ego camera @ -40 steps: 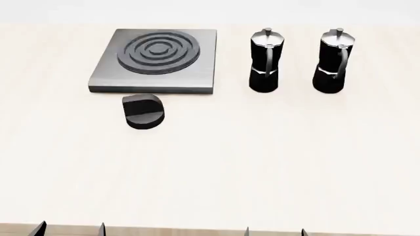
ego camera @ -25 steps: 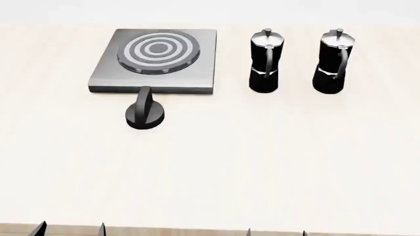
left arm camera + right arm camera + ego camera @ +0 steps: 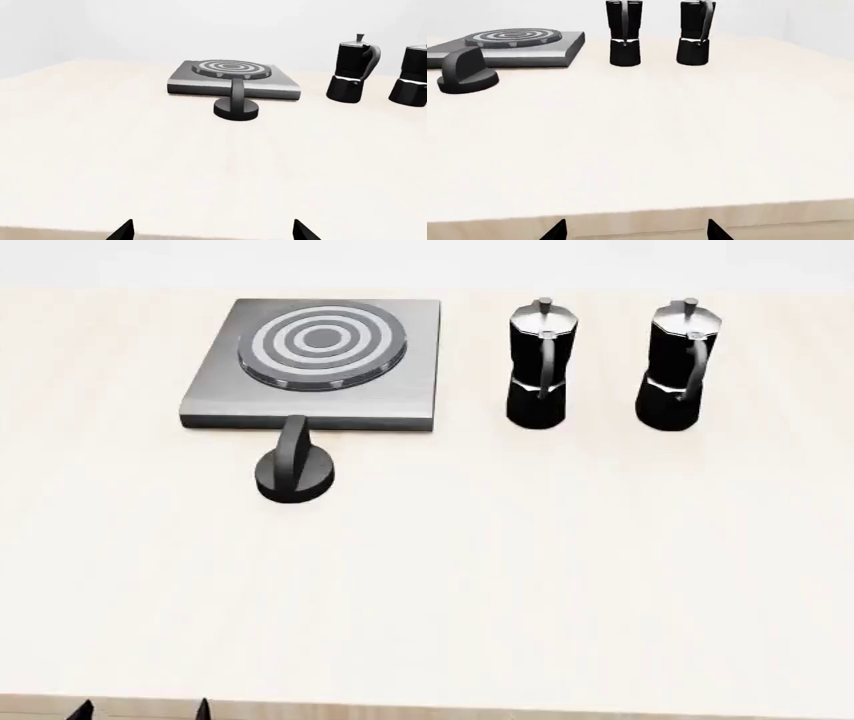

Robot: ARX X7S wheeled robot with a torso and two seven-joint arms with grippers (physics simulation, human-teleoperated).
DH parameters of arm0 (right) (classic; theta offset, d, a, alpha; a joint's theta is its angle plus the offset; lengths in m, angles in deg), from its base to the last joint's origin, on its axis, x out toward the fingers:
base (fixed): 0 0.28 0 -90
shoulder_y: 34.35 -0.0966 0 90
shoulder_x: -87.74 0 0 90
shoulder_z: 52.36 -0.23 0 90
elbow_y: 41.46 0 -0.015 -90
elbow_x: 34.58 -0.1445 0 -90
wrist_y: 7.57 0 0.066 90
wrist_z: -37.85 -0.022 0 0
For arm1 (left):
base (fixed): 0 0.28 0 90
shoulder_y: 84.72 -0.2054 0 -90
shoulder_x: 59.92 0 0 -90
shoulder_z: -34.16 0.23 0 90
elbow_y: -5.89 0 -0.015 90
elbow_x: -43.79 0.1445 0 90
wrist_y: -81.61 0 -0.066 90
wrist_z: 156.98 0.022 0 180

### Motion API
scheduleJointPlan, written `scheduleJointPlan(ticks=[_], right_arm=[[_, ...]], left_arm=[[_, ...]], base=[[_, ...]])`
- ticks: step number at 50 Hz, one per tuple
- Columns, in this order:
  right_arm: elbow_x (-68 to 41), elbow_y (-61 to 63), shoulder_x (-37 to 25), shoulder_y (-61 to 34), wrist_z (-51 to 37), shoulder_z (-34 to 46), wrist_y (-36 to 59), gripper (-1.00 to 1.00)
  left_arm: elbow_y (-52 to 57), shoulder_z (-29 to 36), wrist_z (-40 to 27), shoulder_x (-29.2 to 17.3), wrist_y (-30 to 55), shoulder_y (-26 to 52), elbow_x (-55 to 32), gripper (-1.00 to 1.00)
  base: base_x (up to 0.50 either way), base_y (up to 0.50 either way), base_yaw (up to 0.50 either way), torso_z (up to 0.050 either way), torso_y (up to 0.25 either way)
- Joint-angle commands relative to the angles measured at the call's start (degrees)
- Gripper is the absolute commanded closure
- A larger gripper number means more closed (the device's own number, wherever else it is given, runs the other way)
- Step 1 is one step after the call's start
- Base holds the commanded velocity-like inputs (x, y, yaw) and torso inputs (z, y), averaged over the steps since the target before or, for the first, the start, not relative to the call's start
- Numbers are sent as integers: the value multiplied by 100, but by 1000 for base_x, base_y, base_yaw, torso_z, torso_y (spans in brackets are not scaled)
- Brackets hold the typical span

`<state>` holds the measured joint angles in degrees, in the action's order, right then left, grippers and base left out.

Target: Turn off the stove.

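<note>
Fingers on both arms only show as dark tips at the near table edge: left gripper [image 3: 210, 231] and right gripper [image 3: 636, 230] each have tips set wide apart with nothing between them, so both released, holding nothing. Both are well apart from the target.

Stove [image 3: 315, 365] sits toward the far left of the table [image 3: 534, 580]. Burner [image 3: 320, 341] rings read light/bright against the grey slab, so my read is it's on. Knob [image 3: 295, 468] stands just in front of the slab's near edge, its ridge pointing straight at the stove.

Step in hand: reach for the knob, not begun. Left arm is the nearer one; its wrist view has the knob nearly dead ahead. Suggest coming down from above, fingers straddling the ridge, clamp on its flat sides, then rotate about the vertical axis without pushing sideways. Turn direction can't be told from these views.

Two moka pots [image 3: 539, 365] [image 3: 681, 367] stand upright to the right of the stove, clear of the approach path.

Table is pale, light wood-toned, matte. Plain white walls behind; nothing else visible.
</note>
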<state>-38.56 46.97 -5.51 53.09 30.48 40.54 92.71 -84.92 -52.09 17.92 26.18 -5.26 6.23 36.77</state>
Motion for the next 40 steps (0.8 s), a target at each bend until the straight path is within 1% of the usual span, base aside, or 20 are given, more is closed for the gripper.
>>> scheduleJointPlan(ticks=[1,40], right_arm=[[349,152,-157,207,-128,412,-764,-100],[-18,243,-383,216,-302,617,-894,-100]], left_arm=[[-42,209,-250,-115,-238,-17,260,-100],[-33,483,-508,-327,-302,-8,111,-100]], base=[[0,0,0,0,0],[0,0,0,0,0]])
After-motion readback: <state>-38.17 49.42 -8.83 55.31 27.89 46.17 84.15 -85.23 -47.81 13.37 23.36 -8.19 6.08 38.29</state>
